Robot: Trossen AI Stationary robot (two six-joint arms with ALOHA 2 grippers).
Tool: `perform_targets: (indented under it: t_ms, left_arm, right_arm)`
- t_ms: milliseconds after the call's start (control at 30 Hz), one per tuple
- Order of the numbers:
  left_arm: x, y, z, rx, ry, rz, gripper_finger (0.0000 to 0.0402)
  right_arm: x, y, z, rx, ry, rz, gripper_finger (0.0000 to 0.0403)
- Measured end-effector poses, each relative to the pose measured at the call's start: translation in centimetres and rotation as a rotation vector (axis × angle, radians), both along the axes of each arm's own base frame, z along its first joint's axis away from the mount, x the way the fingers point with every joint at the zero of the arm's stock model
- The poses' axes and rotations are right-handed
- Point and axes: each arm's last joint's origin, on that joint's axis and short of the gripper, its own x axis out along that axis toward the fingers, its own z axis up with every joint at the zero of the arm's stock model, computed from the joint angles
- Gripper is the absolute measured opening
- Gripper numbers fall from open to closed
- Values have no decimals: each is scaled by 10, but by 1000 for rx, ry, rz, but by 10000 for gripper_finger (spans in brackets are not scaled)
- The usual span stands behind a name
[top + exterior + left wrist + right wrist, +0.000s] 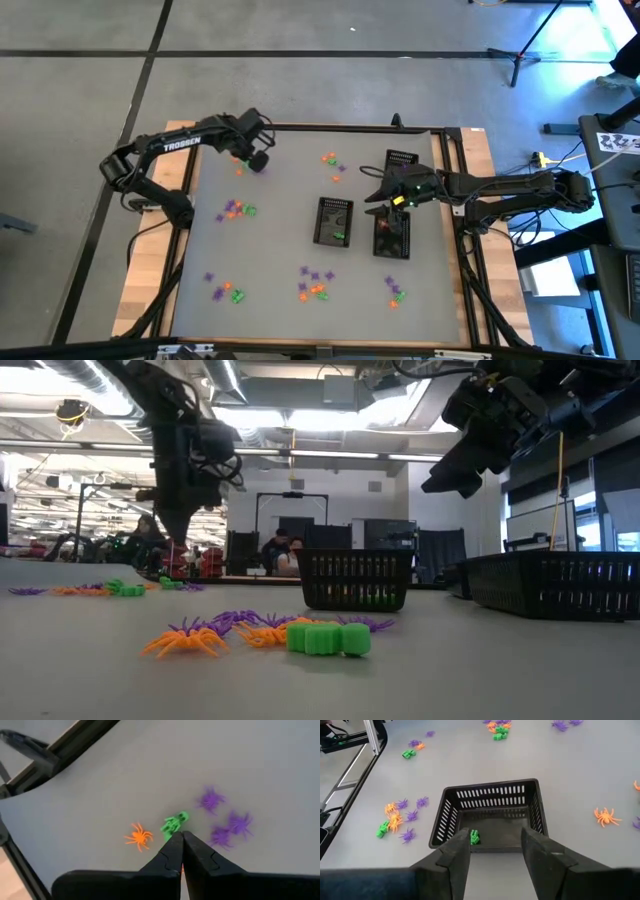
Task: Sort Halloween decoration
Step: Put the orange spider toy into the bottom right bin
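Note:
The Halloween decoration lies in small clusters of orange, green and purple trinkets on the grey table (270, 240). My left gripper (181, 838) is shut and raised over the far-left cluster: a green trinket (174, 824), an orange spider (138, 836) and purple spiders (222, 820). My right gripper (495, 845) is open, in the air near the middle basket (490, 812), in which one green trinket (474, 836) lies on the floor. In the high view it hovers between the baskets (385, 192). My left gripper points down with its fingertips together above the table. A sliver of orange (182, 868) shows in the gap behind the tips. That is a trinket on the table, not one caught between the fingers.
Three black mesh baskets stand right of centre: a far one (400, 163), the middle one (334, 220) and a right one (392, 236). More clusters lie at the left (236, 210), along the near edge (315, 285) and at the far centre (332, 162). A black frame rims the table.

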Motion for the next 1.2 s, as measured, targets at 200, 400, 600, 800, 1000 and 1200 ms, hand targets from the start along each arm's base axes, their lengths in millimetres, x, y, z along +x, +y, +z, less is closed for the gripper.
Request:
perform_targets:
  t_ms: [200, 400, 600, 800, 1000, 1200]
  left_arm:
    - [-5, -3, -14, -7, 28, 2, 60]
    - [-14, -11, -36, -35, 55, 18, 96]
    - [-21, -18, -59, -32, 46, 34, 97]
    - [-27, -25, -73, -49, 41, 43, 98]
    - [-31, -29, -81, -38, 24, 65, 98]
    - [-31, -30, -82, -42, 27, 63, 85]
  right_arm:
    - [1, 0, 1, -8, -15, -10, 172]
    - [1, -1, 2, -11, -19, -15, 172]
    - [1, -1, 2, -13, -19, -17, 172]
    - [1, -1, 2, -13, -19, -18, 172]
    - [1, -2, 2, -29, -17, -46, 172]
    - [1, -2, 2, -28, -17, -46, 172]
